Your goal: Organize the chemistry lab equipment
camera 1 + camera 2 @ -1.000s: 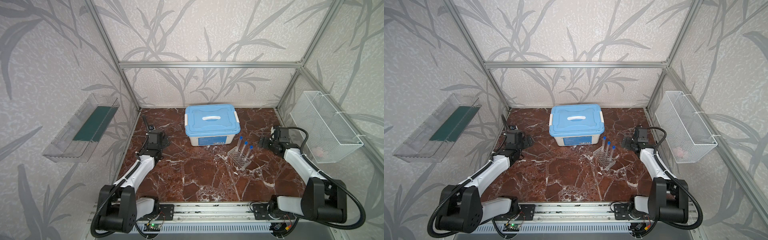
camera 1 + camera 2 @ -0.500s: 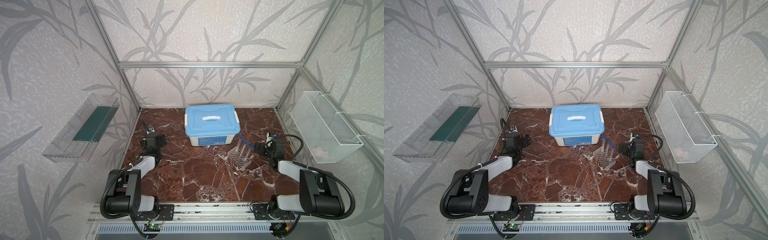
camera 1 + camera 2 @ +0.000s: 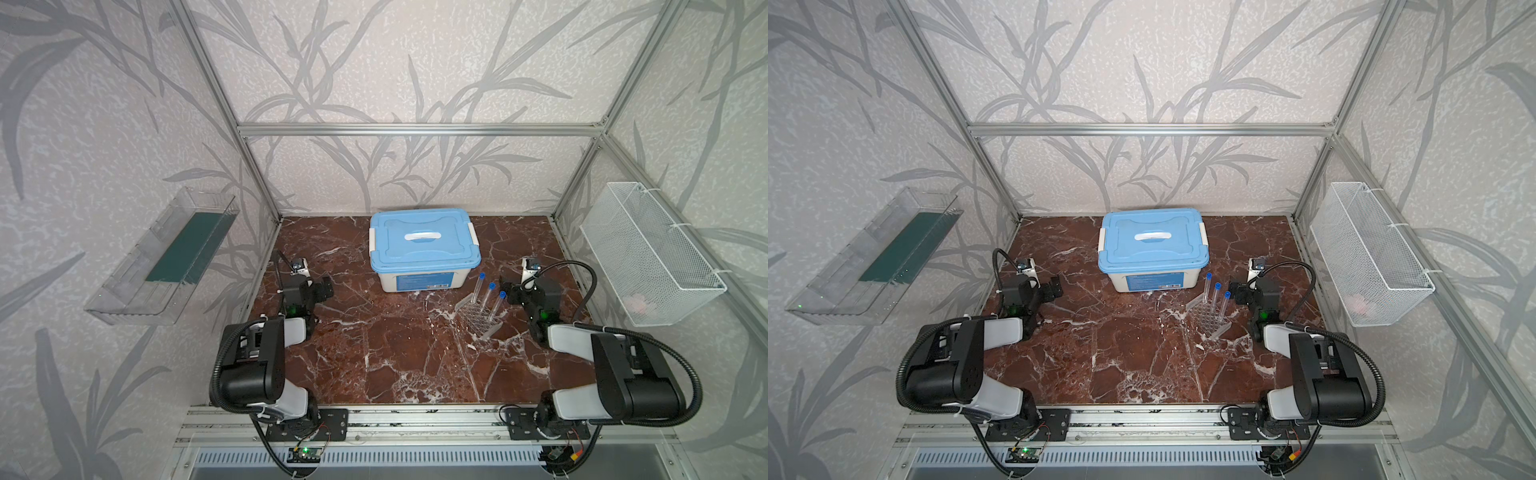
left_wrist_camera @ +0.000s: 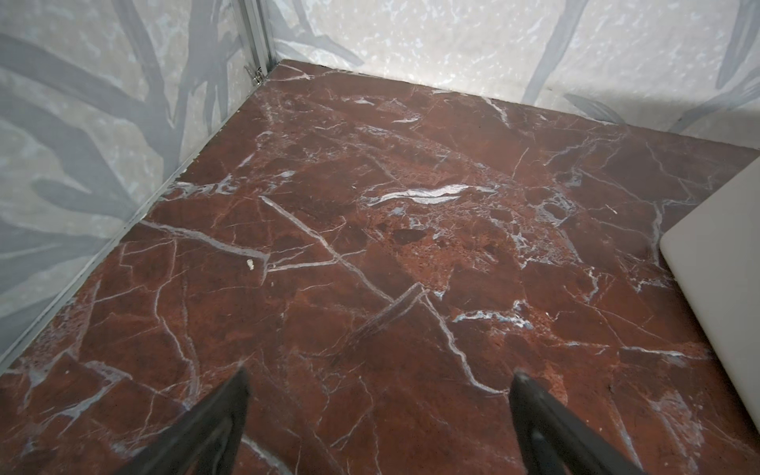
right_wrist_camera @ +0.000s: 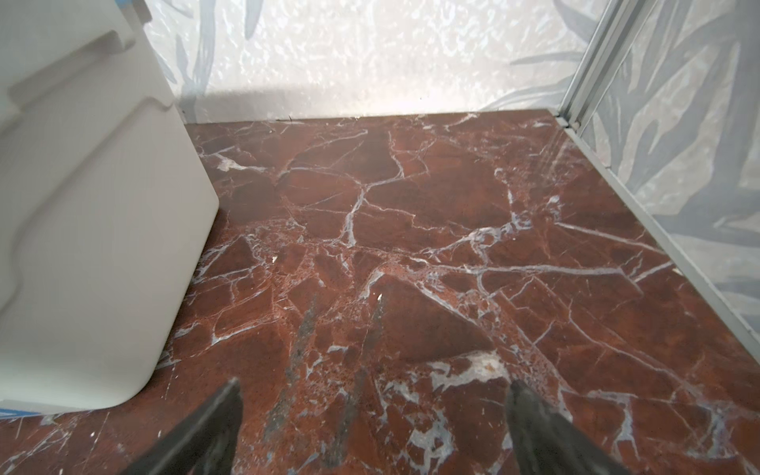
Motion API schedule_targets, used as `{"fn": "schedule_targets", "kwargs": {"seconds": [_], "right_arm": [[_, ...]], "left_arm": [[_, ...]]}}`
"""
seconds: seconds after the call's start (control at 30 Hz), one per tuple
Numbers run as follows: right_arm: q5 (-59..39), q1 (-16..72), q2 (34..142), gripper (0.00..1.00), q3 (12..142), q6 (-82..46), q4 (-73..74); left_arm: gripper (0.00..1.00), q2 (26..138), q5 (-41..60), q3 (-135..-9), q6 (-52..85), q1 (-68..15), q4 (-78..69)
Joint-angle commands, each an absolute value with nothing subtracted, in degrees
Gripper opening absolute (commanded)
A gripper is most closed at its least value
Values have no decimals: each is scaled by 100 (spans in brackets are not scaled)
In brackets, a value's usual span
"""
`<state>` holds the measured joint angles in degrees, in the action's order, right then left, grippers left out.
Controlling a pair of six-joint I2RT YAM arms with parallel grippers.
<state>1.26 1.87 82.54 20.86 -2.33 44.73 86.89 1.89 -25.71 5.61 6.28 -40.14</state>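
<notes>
Leaning in the rack (image 3: 478,323) just before the tub (image 3: 424,249), the tubes (image 3: 485,297) are waiting; the left gripper (image 4: 380,376) and right gripper (image 5: 374,384) are flanking the tub, jaws apart, empty. A clumsy reach could topple them.

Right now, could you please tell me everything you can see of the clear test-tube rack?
The clear rack is a see-through plastic block with a grid of round holes, resting on the marble table right of the middle, in front of the blue-lidded tub and apart from it. Three blue-capped tubes stand tilted in it.
</notes>
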Motion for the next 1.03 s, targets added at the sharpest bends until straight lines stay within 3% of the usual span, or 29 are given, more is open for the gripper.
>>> {"fn": "schedule_targets", "kwargs": {"seconds": [0.0, 0.1, 0.2, 1.0], "right_arm": [[325, 282, 8759, 97, 1876, 12, 5548], [447, 358, 9026, 98, 1853, 84, 6028], [473, 413, 8761, 99, 2189, 128, 4979], [638, 572, 8825, 99, 2253, 262, 4952]], "left_arm": [[99, 8748, 147, -2406, 294, 491, -4696], [99, 8982, 223, -2053, 288, 497, -5640], [99, 8867, 202, -2193, 309, 503, -5150], [99, 8947, 190, -2156, 290, 492, -5354]]}}
